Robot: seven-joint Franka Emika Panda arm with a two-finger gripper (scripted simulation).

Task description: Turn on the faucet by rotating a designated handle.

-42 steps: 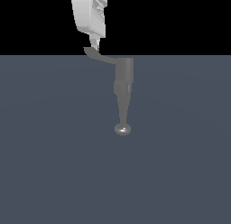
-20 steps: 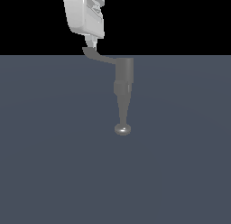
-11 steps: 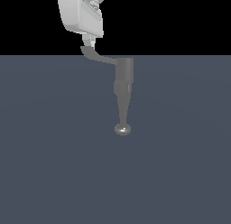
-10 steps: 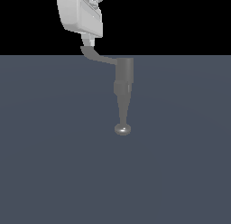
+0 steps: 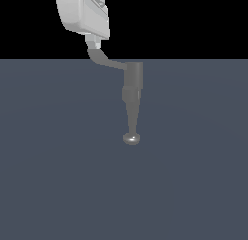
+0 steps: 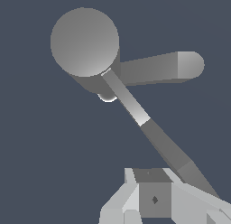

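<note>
**Under way: finger at the handle tip, turn partly made**

Right now I see the faucet [image 5: 132, 91] standing mid-scene on the flat grey floor [image 5: 58, 176], its spout running down to the shiny knob [image 5: 131, 138]. From the top of the body the handle [image 5: 107, 61] reaches out toward ten o'clock in the exterior view. My gripper [image 5: 93, 42] hangs at the handle's far tip, a finger apparently touching the paddle; in the wrist view the handle [image 6: 149, 128] passes just beside the fingers [image 6: 153, 198]. I cannot tell how far the jaws are parted, nor whether they clasp anything. I judge the approach done; the rotation itself is under way.
</note>
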